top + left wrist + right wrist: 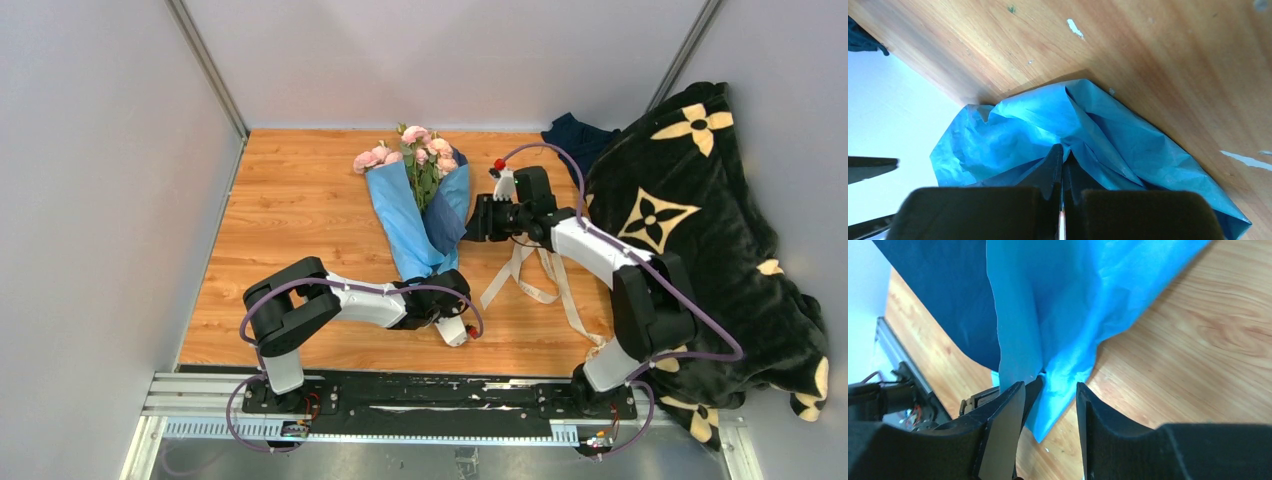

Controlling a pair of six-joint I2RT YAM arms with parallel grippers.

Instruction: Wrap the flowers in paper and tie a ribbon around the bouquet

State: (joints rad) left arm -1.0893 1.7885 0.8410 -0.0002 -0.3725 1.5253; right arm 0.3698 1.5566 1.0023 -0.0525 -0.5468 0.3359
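Note:
The bouquet lies mid-table: pink flowers (415,150) with green leaves stick out of a cone of light blue paper (408,225) whose darker face shows on the right fold. My left gripper (440,287) is at the cone's narrow near end, shut on a pinch of paper (1048,120), with its fingertips (1062,150) pressed together. My right gripper (478,218) is beside the cone's right edge, jaws apart. The paper (1068,300) is beyond its fingertips, and neither finger presses on it. The cream ribbon (530,275) lies in loops on the wood under the right arm.
A black blanket with cream flower shapes (700,230) is heaped along the table's right side. A dark blue cloth (575,135) lies at the back right corner. Grey walls close in the left and back, and a metal rail (400,395) runs along the near edge.

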